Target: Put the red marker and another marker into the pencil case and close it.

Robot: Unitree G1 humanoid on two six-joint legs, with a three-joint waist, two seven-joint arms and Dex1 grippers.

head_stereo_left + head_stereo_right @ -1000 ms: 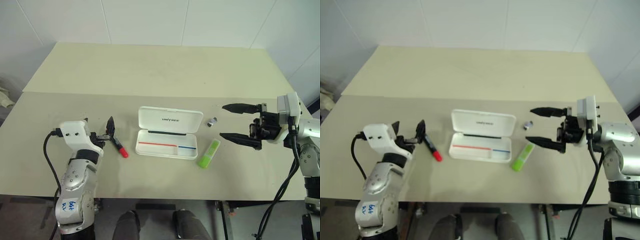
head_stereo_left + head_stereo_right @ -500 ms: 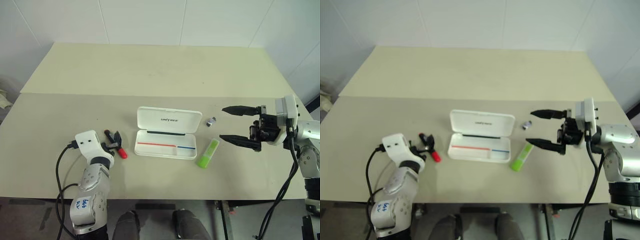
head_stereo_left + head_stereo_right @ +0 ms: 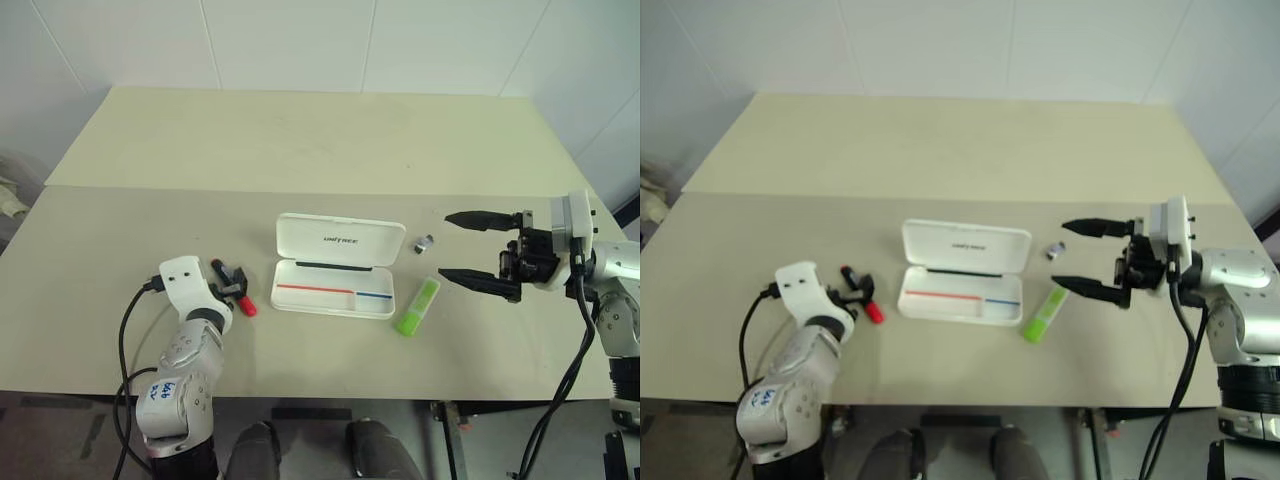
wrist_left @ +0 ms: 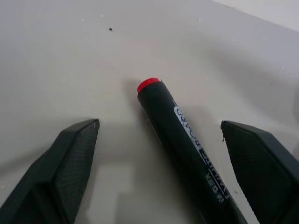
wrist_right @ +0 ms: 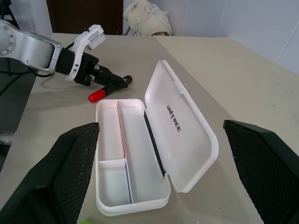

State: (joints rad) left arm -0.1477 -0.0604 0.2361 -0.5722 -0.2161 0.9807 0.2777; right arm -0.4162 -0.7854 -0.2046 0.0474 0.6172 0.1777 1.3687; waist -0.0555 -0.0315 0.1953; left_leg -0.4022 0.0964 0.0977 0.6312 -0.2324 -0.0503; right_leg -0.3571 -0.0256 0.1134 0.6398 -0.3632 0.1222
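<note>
Landmark: pencil case (image 3: 337, 265), lying open in the middle of the desk (image 3: 300, 150), lid tilted up behind the tray, tray empty.

Left pincer (image 3: 232, 281) is down at the desk to the case's left, fingers (image 4: 70, 158) apart with the red marker (image 4: 187, 144) lying between them, not yet clamped; gap is fairly wide, nothing held. Red marker lies just left of the case, red cap (image 3: 247, 308) end nearer the robot. Right pincer (image 3: 480, 248) hangs wide open and empty to the case's right, off the desk. Another marker, the green highlighter (image 3: 417, 306), lies just beside the case's right end, on the desk. A small grey bit (image 3: 424, 243) sits near the case's far right corner.

Risks, as I judge them:
- Marker barrel is round, smooth, glossy black plastic; it sits off-centre and slanted between the fingers, so closing could roll it or pivot it out instead of pinching it.
- Fingers sit very low; the tips may scrape the matte desk.
- The case is light, hard white plastic, rounded corners, thin divider inside; a bump from marker or pincer could slide it or drop the lid.
- Highlighter is short, chunky, slick; so close to the case wall that there's little room for a finger.
</note>
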